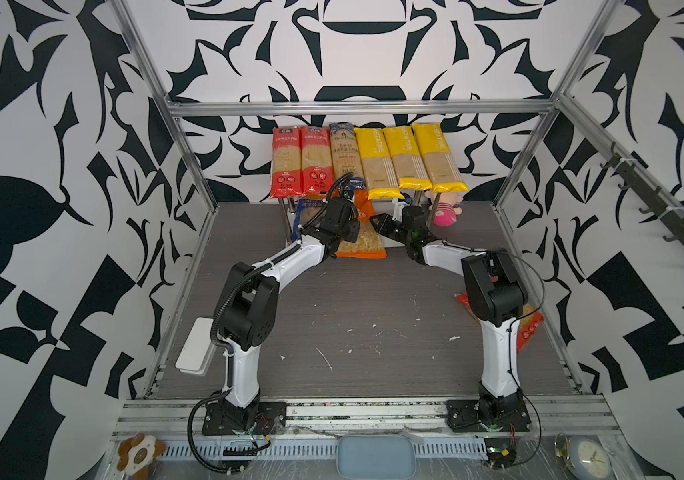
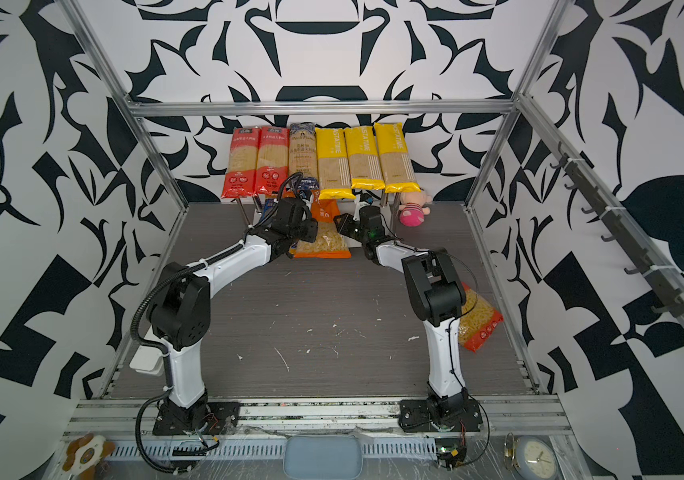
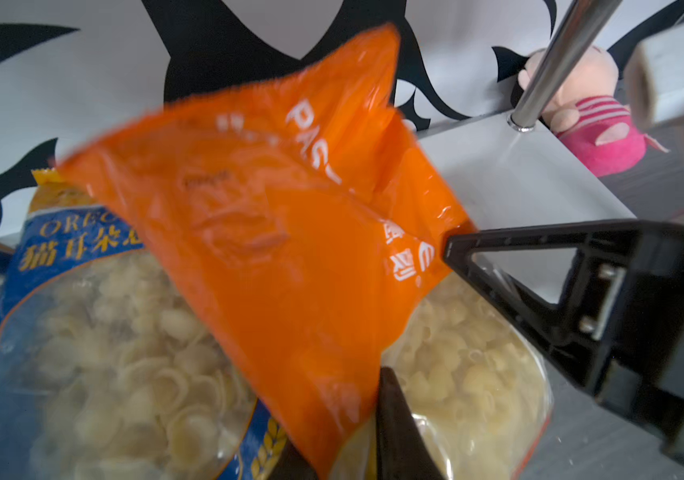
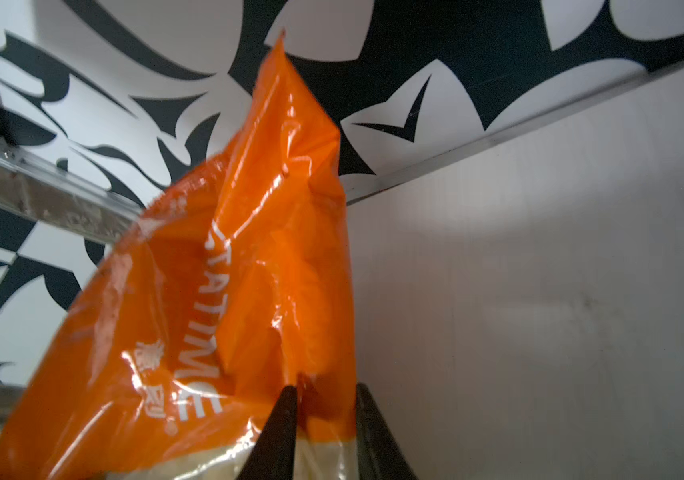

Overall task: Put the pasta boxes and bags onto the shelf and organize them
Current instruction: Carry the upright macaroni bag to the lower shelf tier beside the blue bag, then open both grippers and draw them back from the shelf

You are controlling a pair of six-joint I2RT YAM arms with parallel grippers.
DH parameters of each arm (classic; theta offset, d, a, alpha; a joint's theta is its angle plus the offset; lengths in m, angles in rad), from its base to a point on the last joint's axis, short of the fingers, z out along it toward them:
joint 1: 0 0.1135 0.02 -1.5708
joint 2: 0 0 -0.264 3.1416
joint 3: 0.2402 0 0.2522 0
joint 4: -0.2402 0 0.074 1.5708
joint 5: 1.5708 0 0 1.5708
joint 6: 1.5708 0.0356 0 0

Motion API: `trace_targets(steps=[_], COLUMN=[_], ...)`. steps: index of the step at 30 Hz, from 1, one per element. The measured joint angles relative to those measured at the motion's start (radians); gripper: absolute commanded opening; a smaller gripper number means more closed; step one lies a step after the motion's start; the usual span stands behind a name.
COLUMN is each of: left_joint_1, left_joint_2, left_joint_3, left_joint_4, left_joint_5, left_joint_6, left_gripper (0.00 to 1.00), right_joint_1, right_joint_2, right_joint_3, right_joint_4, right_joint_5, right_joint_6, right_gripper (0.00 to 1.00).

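Left wrist view, first inspector: we find the left tool (image 3: 357,415) clamped on a fold of the orange bag (image 3: 290,249), which sits next to the blue bag (image 3: 82,332) at the shelf's (image 3: 506,178) lower board, its lower end jutting out over the tabletop (image 1: 353,324).

Second inspector: Agreed. We see the right tool (image 4: 326,399) part open, film loose between its jaws. We judge the thin pinch may slip, letting the bag slide forward off the shelf, or a push may crumple it against the blue bag.
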Motion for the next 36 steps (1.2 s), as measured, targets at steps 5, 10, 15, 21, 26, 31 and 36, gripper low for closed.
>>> trace_targets(steps=[5,10,15,21,26,31,36], left_joint_1=[0.006,0.012,0.012,0.016,0.017,0.025,0.029], left_joint_2=[0.036,0.036,0.038,0.038,0.006,-0.091,-0.185], left_joint_3=[0.045,0.045,0.044,0.039,-0.013,-0.138,-0.259], left_joint_4=[-0.004,-0.005,-0.005,-0.003,0.012,0.025,0.030], left_joint_5=[-0.007,-0.018,-0.030,-0.077,-0.109,-0.112,-0.106], left_joint_6=[0.011,0.005,-0.002,-0.011,-0.019,-0.039,-0.069], left_gripper=[0.01,0.00,0.15,0.45,0.59,0.63,0.64], right_joint_1=[-0.005,-0.010,-0.010,-0.010,-0.010,-0.012,-0.063], right_joint_2=[-0.029,-0.155,-0.290,-0.449,-0.590,-0.732,-0.855], right_joint_3=[-0.016,-0.115,-0.224,-0.386,-0.488,-0.539,-0.606], right_joint_4=[-0.037,-0.087,-0.101,-0.126,-0.228,-0.424,-0.635], right_joint_5=[0.029,0.051,0.049,0.027,0.018,0.053,0.116], right_joint_6=[-0.022,-0.059,-0.082,-0.099,-0.130,-0.181,-0.224], right_gripper=[0.55,0.58,0.58,0.59,0.59,0.59,0.60])
